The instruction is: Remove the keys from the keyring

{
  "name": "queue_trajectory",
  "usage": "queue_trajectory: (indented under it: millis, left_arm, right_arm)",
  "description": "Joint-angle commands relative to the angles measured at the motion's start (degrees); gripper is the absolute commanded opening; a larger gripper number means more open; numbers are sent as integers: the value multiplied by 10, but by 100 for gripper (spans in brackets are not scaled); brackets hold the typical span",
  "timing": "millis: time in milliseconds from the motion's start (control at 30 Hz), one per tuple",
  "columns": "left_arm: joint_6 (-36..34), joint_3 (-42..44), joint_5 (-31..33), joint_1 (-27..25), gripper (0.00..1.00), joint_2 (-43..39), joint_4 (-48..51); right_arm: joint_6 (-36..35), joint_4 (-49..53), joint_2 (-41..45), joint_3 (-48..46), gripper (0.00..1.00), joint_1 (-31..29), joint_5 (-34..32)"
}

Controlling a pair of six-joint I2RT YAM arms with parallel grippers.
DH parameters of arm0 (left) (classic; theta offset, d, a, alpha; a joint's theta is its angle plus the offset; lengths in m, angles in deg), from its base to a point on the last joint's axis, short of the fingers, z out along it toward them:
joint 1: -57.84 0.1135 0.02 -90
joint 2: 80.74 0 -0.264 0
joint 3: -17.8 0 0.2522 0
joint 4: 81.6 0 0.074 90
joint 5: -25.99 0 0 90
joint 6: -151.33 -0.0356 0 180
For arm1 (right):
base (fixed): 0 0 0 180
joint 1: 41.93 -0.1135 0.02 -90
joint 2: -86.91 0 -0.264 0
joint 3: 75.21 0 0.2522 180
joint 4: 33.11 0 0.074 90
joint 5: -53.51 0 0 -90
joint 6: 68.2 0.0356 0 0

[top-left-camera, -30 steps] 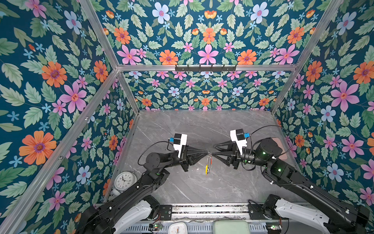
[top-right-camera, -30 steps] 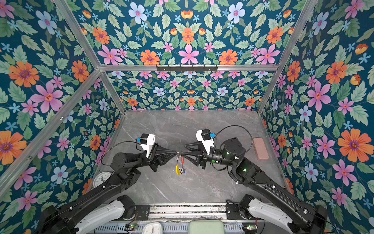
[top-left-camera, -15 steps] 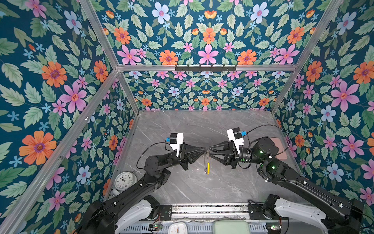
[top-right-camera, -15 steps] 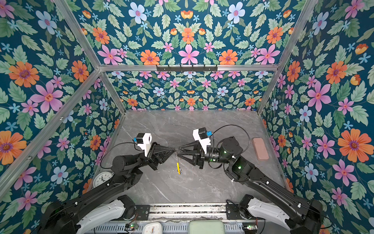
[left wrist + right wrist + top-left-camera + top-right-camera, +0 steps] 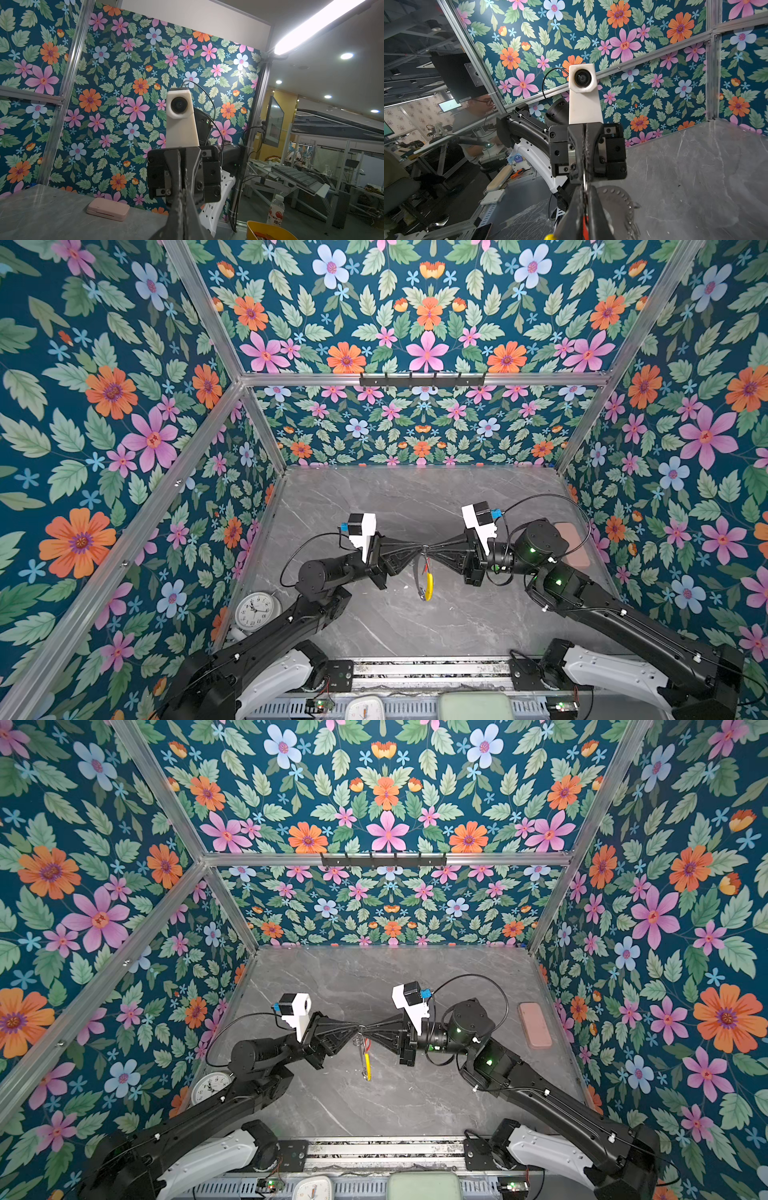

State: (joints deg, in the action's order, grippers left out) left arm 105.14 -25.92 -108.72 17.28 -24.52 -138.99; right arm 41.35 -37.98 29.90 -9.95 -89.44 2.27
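Grey marble tabletop [image 5: 415,497], floral walls [image 5: 415,427], and a meeting in mid-air.
My left gripper [image 5: 420,550] and right gripper [image 5: 431,550] both pinch shut on the keyring [image 5: 429,585], hanging above the tabletop, yellow piece [image 5: 425,567] attached.

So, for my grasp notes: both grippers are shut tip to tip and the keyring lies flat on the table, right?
Not flat: the keyring hangs upright from the meeting tips of the shut left gripper and right gripper, as both top views show.

Left gripper [image 5: 419,549] and right gripper [image 5: 432,550] meet tip-to-tip, both closed.
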Motion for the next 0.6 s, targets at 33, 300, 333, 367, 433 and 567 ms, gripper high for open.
queue_trajectory:
  millis: [33,300,333,367,433,567]
  left_arm:
    - [-1,-4,6,1,0,0,-14]
    - [3,-13,-10,1,31,-7,28]
    - [-3,-14,-11,1,33,-14,45]
    - [-9,-16,-12,0,35,-21,63]
    - [-26,-21,-8,1,38,-38,118]
    - [-59,-49,-23,2,41,-52,231]
  right_arm:
    - [-4,8,2,7,0,-3,10]
    - [-30,95,17,23,0,-3,-7]
    - [-35,116,20,26,0,-3,-13]
    - [-39,135,22,30,0,-3,-20]
    - [-50,181,25,41,0,-3,-38]
    - [-75,290,20,83,0,-3,-84]
